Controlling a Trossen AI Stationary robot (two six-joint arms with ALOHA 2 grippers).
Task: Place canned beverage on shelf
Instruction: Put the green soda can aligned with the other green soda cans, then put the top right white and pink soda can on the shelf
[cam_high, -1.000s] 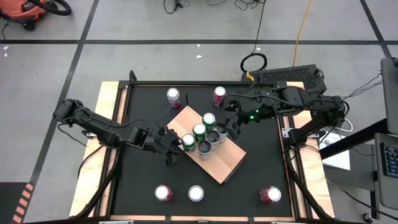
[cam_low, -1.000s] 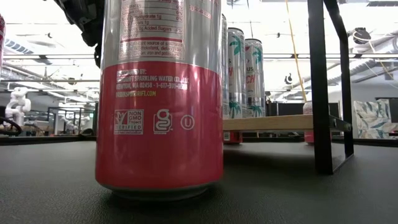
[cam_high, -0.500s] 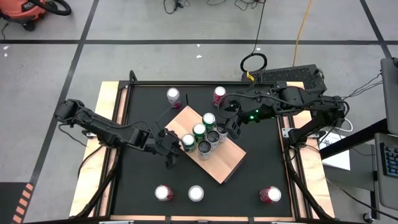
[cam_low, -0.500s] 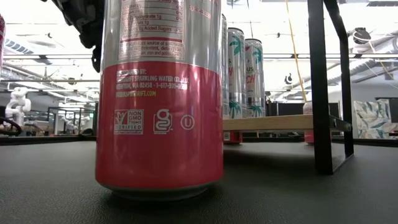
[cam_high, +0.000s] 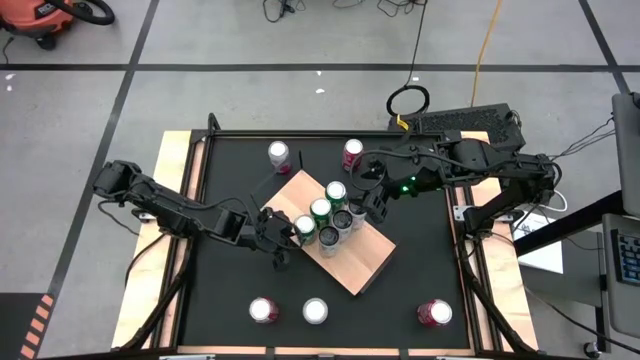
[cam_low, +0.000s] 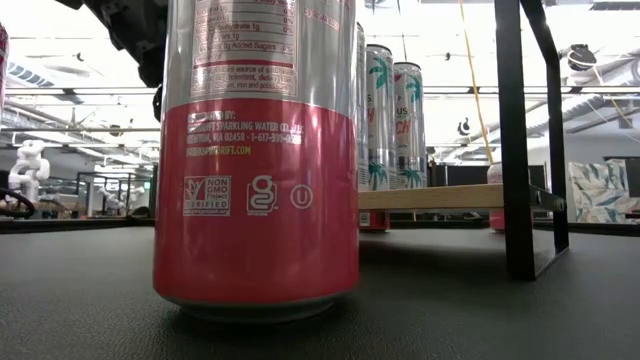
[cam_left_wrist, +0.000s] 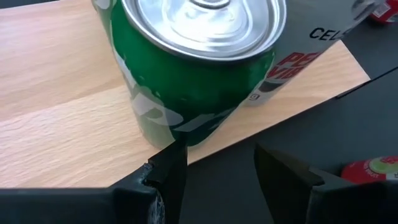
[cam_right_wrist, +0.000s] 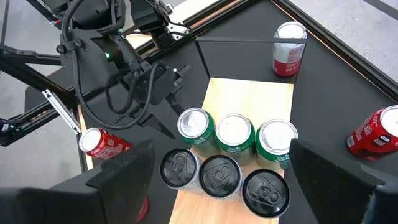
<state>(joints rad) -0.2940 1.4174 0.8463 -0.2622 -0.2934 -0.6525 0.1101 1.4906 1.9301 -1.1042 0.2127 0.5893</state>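
While the black table (cam_high: 420, 270) is carrying spare cans around its edges, the shelf (cam_high: 350, 262) is sitting angled at its centre, keeping six cans clustered across its middle. Judged from this, both ends are being left free for further placements. The right gripper (cam_right_wrist: 214, 163) is hovering over the cluster with jaws spread wide, holding nothing. The left gripper (cam_left_wrist: 217, 163) is sitting at the shelf's edge, fingers parted; the green can (cam_left_wrist: 193, 68) is standing on the board just ahead of them, apparently not clamped. Only the left wrist view is showing that gap; the low view is being blocked by a red can (cam_low: 258, 160), yet is showing the shelf raised above the table.
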